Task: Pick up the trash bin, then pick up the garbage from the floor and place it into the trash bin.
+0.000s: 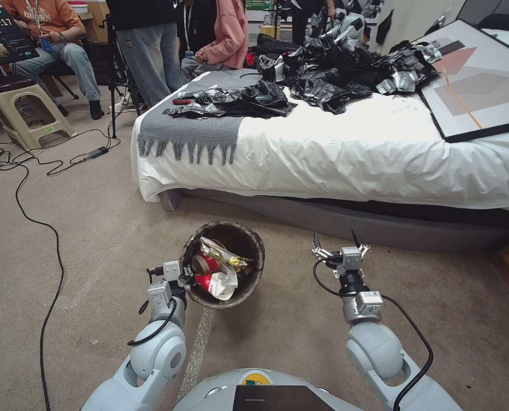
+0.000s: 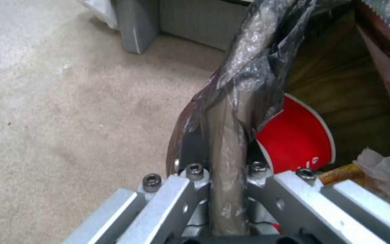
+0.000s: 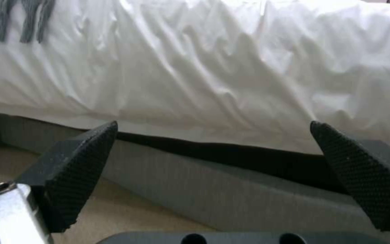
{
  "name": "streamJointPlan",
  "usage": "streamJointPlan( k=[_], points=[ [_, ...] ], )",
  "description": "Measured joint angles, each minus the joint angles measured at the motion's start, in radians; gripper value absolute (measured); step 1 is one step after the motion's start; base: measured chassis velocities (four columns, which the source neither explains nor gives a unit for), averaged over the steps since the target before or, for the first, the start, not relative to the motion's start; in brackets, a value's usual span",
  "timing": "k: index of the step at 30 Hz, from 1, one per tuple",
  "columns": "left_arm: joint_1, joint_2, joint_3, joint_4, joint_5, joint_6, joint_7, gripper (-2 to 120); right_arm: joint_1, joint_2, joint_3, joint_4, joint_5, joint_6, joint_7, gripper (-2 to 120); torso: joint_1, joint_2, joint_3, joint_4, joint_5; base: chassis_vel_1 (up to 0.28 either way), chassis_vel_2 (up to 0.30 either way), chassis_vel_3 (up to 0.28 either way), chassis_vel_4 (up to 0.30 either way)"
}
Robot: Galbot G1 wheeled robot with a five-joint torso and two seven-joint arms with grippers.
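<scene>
The trash bin (image 1: 247, 287), lined with a dark brown bag, is low in front of me on the left side. My left gripper (image 1: 187, 279) is shut on its near-left rim. In the left wrist view the left gripper (image 2: 224, 176) pinches the bag-covered rim (image 2: 238, 101). Garbage lies inside: red-and-white paper cups (image 1: 205, 266) (image 2: 294, 135), a gold foil wrapper (image 1: 227, 255) and white tissue (image 1: 227, 283). I cannot tell whether the bin is off the carpet. My right gripper (image 1: 335, 237) (image 3: 214, 124) is open and empty to the bin's right, facing the bed.
A bed (image 1: 380, 154) with a white sheet spans the view ahead, its grey base (image 3: 231, 183) close before the right gripper. Shiny black-and-silver bags (image 1: 334, 74), a grey throw (image 1: 192, 131) and a framed picture (image 1: 483, 85) lie on it. Cables (image 1: 37, 222) and a stool (image 1: 23, 108) are at left.
</scene>
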Motion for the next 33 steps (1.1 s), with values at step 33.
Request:
streamJointPlan(
  k=[33],
  points=[
    [0.002,-0.003,-0.002,-0.02,-0.045,0.006,-0.014,0,0.021,0.011,-0.028,-0.013,-0.003,0.004,0.01,100,0.0,0.0,0.0,0.0,0.0,0.028,0.027,0.025,0.026]
  ],
)
